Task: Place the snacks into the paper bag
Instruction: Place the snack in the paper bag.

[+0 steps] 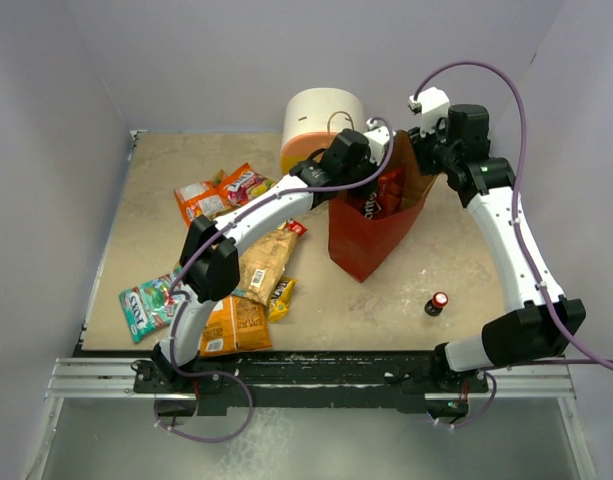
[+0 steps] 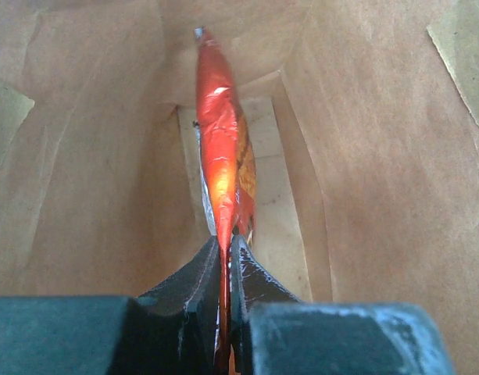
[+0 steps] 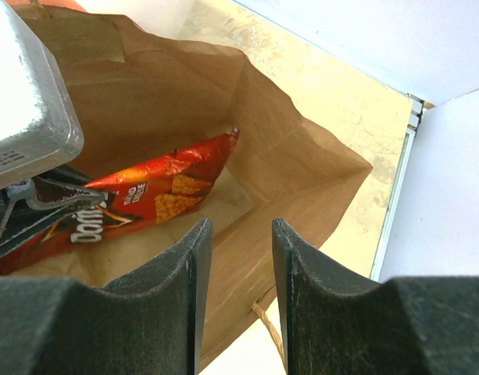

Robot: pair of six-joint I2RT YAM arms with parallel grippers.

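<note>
On the tan table the paper bag stands upright, red outside and brown within. The right gripper sits partly open astride the bag's rim, its fingers apart and clamping nothing. Inside hangs the red Doritos bag (white logo partly readable, chips pictured beside it), pinched by its top edge in the nearly closed left gripper. More snacks lie to the left of the paper bag: an orange chip bag, a tan chip bag and a teal packet, their lettering too small to read. A small red-capped bottle stands apart.
</note>
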